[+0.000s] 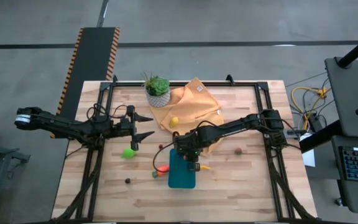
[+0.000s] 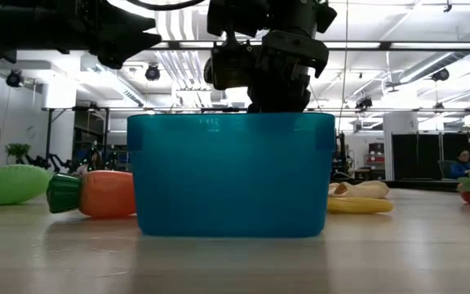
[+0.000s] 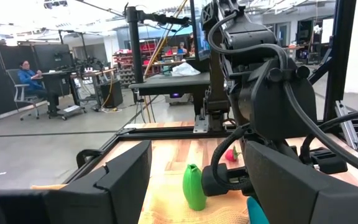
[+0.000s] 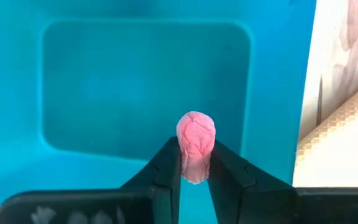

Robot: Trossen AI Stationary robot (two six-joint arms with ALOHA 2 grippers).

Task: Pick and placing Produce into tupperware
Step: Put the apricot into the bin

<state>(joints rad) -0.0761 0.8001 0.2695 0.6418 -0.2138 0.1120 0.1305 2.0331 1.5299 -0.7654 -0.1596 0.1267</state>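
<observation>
The teal tupperware [image 1: 182,173] stands on the table's near middle, and the right wrist view looks down into its bare bottom [image 4: 145,87]. My right gripper [image 1: 192,159] hangs over it, shut on a small pink wrinkled piece of produce [image 4: 195,144]. In the low view this gripper [image 2: 277,102] sits just above the tupperware's rim [image 2: 231,116]. My left gripper [image 1: 143,125] waits open above the table's left middle. On the table lie a lime-green piece [image 1: 128,152], an orange carrot [image 1: 161,169], a yellow banana [image 1: 204,167] and a red piece [image 1: 238,150]. A yellow lemon [image 1: 174,121] rests on the cloth. My right gripper pinches the pink piece between its two fingers [image 4: 169,168], gripping its lower half [image 4: 195,165]. The rounded end [image 4: 196,124] sticks out past the fingertips. The fingers come from above and point down. The piece is lifted clear over the tupperware's open inside.
A mustard-yellow cloth [image 1: 194,102] and a potted plant [image 1: 158,90] sit at the table's far middle. Two small dark pieces [image 1: 128,181] [image 1: 161,147] lie on the wood. A black frame [image 1: 272,112] borders the table. A green piece [image 3: 193,186] shows beneath the right arm.
</observation>
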